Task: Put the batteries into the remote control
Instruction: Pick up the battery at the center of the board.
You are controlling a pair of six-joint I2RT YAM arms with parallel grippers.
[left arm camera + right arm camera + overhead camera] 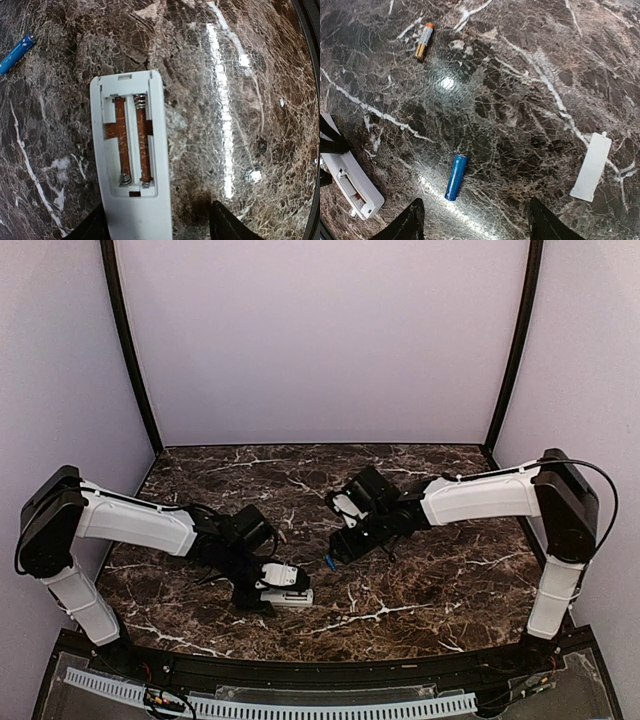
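The remote control lies face down on the marble, its battery bay uncovered and empty, springs showing at both ends. My left gripper is open around the remote's near end: one finger is beside its left edge, the other well off to the right. A blue battery lies flat just ahead of my open right gripper, nearer its left finger, untouched. A tan and orange battery lies farther off. In the top view the remote control is by the left gripper, and the blue battery is under the right gripper.
A flat white cover plate lies on the table to the right of the right gripper. The blue battery also shows at the upper left of the left wrist view. Grey walls enclose the marble tabletop.
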